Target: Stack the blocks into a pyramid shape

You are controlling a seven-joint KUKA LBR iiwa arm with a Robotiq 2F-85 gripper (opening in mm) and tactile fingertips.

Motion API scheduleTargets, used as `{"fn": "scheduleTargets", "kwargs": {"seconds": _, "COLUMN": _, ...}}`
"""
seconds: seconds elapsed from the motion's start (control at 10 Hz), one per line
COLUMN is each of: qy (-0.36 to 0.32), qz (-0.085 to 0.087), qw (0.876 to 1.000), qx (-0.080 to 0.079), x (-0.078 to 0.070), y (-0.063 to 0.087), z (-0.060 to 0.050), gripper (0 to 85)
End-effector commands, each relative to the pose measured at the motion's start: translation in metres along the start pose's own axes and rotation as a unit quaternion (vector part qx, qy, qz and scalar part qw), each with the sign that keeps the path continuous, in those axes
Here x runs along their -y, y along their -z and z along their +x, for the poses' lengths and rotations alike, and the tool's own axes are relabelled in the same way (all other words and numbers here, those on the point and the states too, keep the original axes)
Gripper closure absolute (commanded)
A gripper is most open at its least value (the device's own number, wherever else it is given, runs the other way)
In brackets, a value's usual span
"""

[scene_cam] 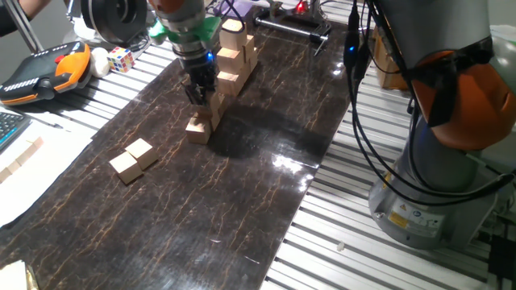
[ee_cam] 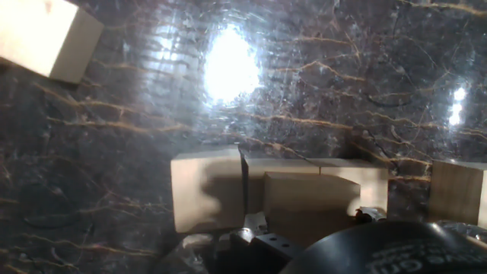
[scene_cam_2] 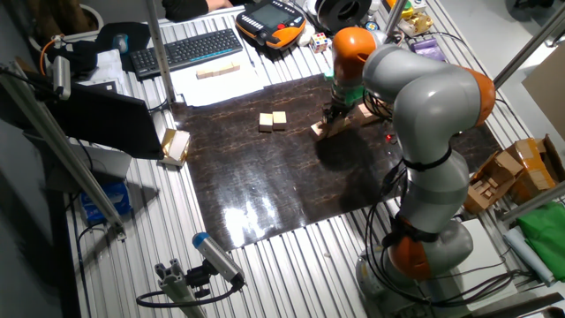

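Note:
Two loose tan blocks [scene_cam: 133, 159] lie side by side on the dark mat, left of the arm; in the other fixed view they are the pair of blocks [scene_cam_2: 273, 121]. A short row of blocks [scene_cam: 198, 129] starts the pyramid shape, with a raised block [scene_cam: 218, 101] behind it. My gripper [scene_cam: 201, 90] hangs directly over this pile, fingers pointing down and nearly touching it. The other fixed view has the gripper [scene_cam_2: 333, 114] above the pile [scene_cam_2: 322, 130]. The hand view shows a row of blocks [ee_cam: 205, 189] with one nearer block [ee_cam: 304, 196] on top. The fingertips are visible at the bottom.
A taller tower of similar cubes [scene_cam: 236, 47] rises just behind the pile. A multicoloured puzzle cube [scene_cam: 121, 58] and an orange teach pendant [scene_cam: 44, 72] lie at the far left. One more block [ee_cam: 47, 36] shows top left in the hand view. The robot's base [scene_cam: 435, 161] stands right.

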State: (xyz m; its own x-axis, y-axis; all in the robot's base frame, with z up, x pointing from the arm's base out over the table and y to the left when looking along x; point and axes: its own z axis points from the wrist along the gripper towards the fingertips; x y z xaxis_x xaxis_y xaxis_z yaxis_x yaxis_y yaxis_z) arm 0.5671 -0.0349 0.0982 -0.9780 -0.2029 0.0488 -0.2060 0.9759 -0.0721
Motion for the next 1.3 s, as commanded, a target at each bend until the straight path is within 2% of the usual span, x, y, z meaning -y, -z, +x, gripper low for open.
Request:
{"fn": "scheduleTargets", "kwargs": {"seconds": 0.0, "qy": 0.001, "qz": -0.004, "qw": 1.000, "qx": -0.001, "x": 0.000, "y": -0.002, "z": -0.001, "gripper": 29.3}}
{"fn": "scheduleTargets", "kwargs": {"seconds": 0.2, "qy": 0.002, "qz": -0.006, "qw": 1.000, "qx": -0.001, "x": 0.001, "y": -0.004, "z": -0.002, "gripper": 30.0}}
{"fn": "scheduleTargets", "kwargs": {"seconds": 0.4, "qy": 0.005, "qz": -0.007, "qw": 1.000, "qx": -0.002, "x": 0.001, "y": -0.004, "z": -0.002, "gripper": 34.3}}
{"fn": "scheduleTargets", "kwargs": {"seconds": 0.6, "qy": 0.004, "qz": -0.010, "qw": 1.000, "qx": -0.004, "x": 0.001, "y": -0.004, "z": -0.002, "gripper": 34.0}}
{"fn": "scheduleTargets", "kwargs": {"seconds": 0.9, "qy": 0.001, "qz": -0.018, "qw": 1.000, "qx": -0.008, "x": -0.006, "y": -0.003, "z": -0.011, "gripper": 36.7}}
{"fn": "scheduleTargets", "kwargs": {"seconds": 1.0, "qy": -0.002, "qz": -0.014, "qw": 1.000, "qx": -0.003, "x": -0.006, "y": -0.003, "z": -0.011, "gripper": 37.0}}
{"fn": "scheduleTargets", "kwargs": {"seconds": 1.2, "qy": -0.034, "qz": -0.020, "qw": 0.999, "qx": -0.017, "x": -0.006, "y": -0.003, "z": -0.011, "gripper": 38.3}}
